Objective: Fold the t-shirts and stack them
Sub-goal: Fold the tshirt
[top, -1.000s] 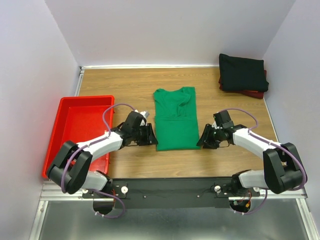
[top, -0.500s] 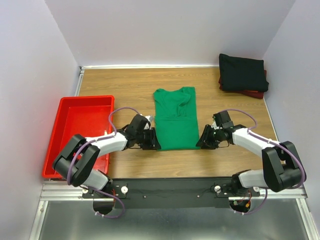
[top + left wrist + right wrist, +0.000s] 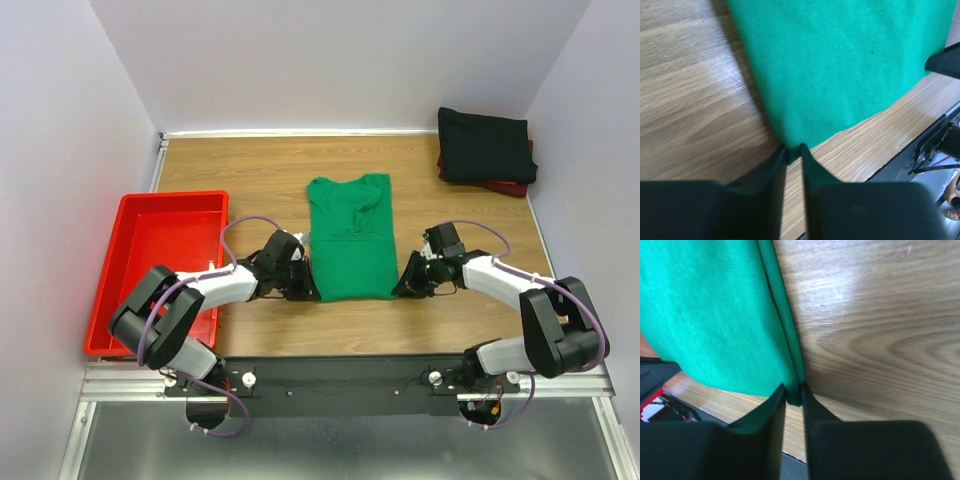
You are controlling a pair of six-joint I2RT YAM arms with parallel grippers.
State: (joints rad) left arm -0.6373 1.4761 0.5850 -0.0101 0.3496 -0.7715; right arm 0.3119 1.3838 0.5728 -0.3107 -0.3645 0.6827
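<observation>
done so far: black t-shirt (image 3: pixel 485 145) sits folded on top of the dark red t-shirt (image 3: pixel 503 187) at the far right corner of the table (image 3: pixel 240 170), so 2 of 3 look stacked imo

in progress: green t-shirt (image 3: pixel 350 245) lies flat mid-table, collar end away from the arms. Its sides look tucked in to a narrow strip, so the lengthwise fold seems done, tho from the top cam I can't be sure both sleeves are fully folded in

left gripper (image 3: pixel 308 290): down at the near left corner of the hem, fingers nearly pressed together w/ a bit of green cloth pinched between them

right gripper (image 3: pixel 402 286): same deal at the near right corner — pinching the hem edge, jaws almost together

step rn: prob the crosswise fold, hem going up toward the collar

left to do: finish that fold (maybe one more after), then get it onto the pile at far right

red tray (image 3: pixel 160 250): left side of the table, well apart from the shirts, not part of this

risk: both grips are only on the very corners — a thin bite, could slip on the lift
</observation>
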